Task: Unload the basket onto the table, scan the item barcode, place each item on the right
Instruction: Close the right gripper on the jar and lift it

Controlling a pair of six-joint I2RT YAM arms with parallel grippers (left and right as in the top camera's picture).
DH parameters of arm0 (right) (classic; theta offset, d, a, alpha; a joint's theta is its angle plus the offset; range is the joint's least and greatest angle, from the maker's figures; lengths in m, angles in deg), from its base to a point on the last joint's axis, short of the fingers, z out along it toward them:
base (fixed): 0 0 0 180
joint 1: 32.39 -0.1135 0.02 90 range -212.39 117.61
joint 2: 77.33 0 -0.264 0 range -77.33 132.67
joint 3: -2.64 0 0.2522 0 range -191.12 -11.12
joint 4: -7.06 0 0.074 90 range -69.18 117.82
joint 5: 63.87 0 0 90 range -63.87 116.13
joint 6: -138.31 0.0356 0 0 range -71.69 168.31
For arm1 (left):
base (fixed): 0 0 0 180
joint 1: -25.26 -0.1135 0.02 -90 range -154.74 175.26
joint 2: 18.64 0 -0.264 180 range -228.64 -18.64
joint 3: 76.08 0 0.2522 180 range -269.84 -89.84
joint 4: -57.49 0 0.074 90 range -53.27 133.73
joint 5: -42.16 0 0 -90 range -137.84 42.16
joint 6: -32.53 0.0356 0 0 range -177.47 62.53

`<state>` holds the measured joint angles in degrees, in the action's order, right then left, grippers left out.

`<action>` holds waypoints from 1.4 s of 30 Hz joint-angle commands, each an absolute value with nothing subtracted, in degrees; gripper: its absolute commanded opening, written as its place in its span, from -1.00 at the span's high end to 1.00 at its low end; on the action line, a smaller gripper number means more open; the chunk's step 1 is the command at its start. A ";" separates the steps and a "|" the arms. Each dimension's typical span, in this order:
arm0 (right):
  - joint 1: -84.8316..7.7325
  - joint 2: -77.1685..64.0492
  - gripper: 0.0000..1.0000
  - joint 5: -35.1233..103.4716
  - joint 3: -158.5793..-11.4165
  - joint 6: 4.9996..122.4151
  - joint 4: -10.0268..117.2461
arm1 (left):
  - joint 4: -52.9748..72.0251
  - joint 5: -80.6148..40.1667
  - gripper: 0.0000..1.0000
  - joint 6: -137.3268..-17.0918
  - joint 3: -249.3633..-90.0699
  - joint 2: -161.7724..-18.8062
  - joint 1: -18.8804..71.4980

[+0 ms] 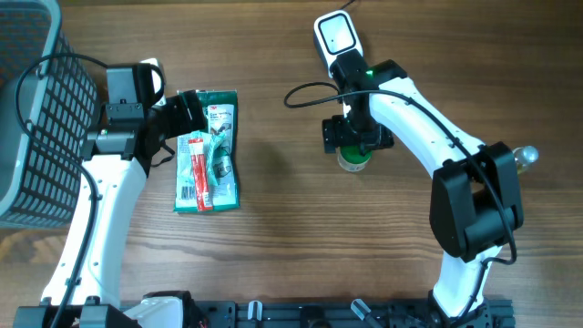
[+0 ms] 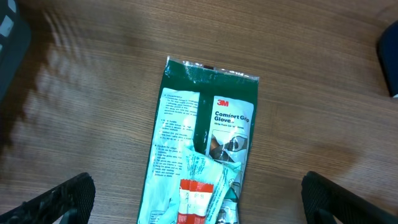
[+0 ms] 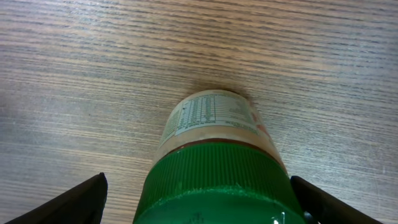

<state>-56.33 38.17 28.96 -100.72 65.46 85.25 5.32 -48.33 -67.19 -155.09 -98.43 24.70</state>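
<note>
A jar with a green ribbed lid [image 3: 214, 180] and a printed label stands upright on the wood table; in the overhead view the jar [image 1: 352, 162] shows just below the right wrist. My right gripper [image 3: 205, 208] straddles its lid, open, a dark finger [image 3: 84, 199] on each side, with a gap on the left. The white top of my right wrist shows at the back. My left gripper [image 2: 199, 202] hangs open above a green glove packet [image 2: 208, 124] with a red-and-white packet [image 2: 196, 199] lying on it.
A dark wire basket [image 1: 36, 118] stands at the left edge. A black cable [image 1: 305, 91] loops between the top of the right wrist and the jar. The glove packet [image 1: 219, 150] lies left of centre, beside the left arm.
</note>
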 commanded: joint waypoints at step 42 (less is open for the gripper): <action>-56.31 37.84 -0.99 27.26 -92.05 72.25 74.97 | 5.49 -47.85 -1.00 -66.90 -155.73 -97.82 24.40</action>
<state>-56.33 38.17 28.61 -92.57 72.62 75.15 5.32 -48.33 -67.21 -155.09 -98.43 24.70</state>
